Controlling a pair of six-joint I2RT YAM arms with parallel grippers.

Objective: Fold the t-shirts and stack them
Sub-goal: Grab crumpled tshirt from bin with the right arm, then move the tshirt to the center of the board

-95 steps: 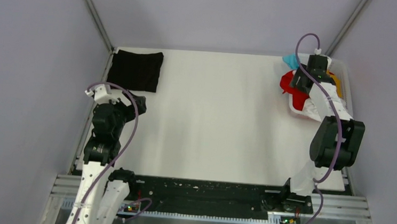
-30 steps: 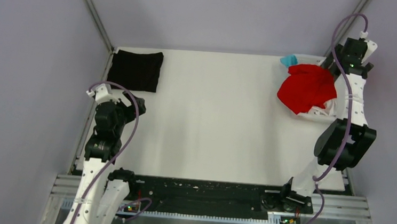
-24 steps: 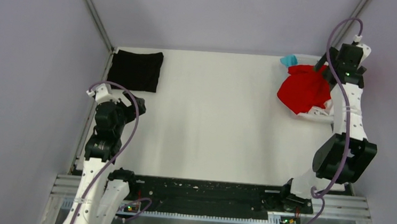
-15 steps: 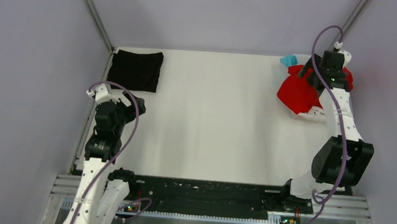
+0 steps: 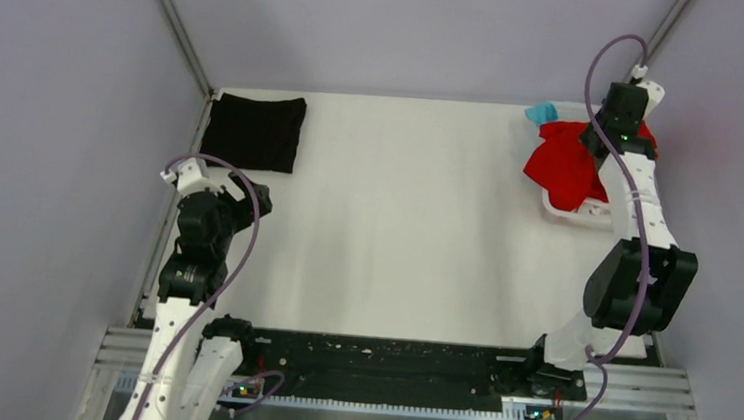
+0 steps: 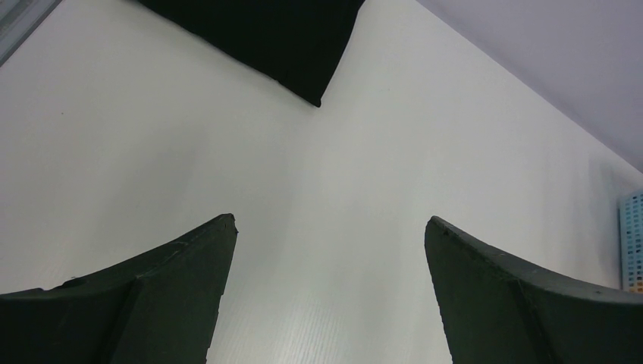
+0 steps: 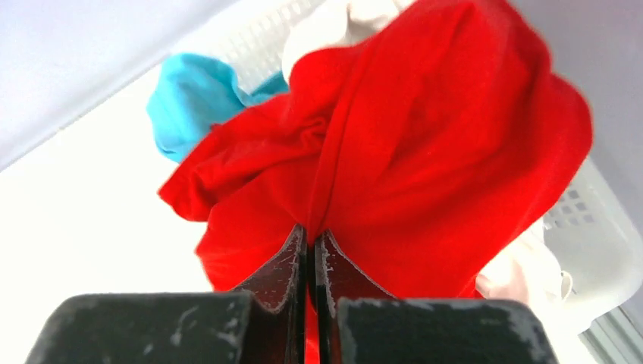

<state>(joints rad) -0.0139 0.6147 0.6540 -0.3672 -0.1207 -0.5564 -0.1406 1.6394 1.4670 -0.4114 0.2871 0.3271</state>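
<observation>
A bright red t-shirt (image 5: 564, 165) lies bunched over the white basket (image 5: 578, 212) at the far right. My right gripper (image 5: 596, 145) hangs over it, shut on a fold of the red t-shirt (image 7: 425, 167); in the right wrist view the right gripper (image 7: 311, 232) pinches the cloth between its tips. A teal t-shirt (image 7: 193, 98) and a white one (image 7: 334, 19) peek out beside the red. A folded black t-shirt (image 5: 254, 131) lies flat at the far left corner. My left gripper (image 5: 256, 199) hovers just in front of the black t-shirt (image 6: 280, 30); the left gripper (image 6: 328, 221) stands open with nothing in it.
The basket (image 7: 599, 227) sits against the right wall at the table's back corner. Its slotted side (image 6: 631, 243) shows at the right edge of the left wrist view. Grey walls close in the table on the left, back and right.
My right gripper swung from the far right corner down onto the red t-shirt and shut on a fold of it. The shirt bunched slightly. The left arm stayed still.
</observation>
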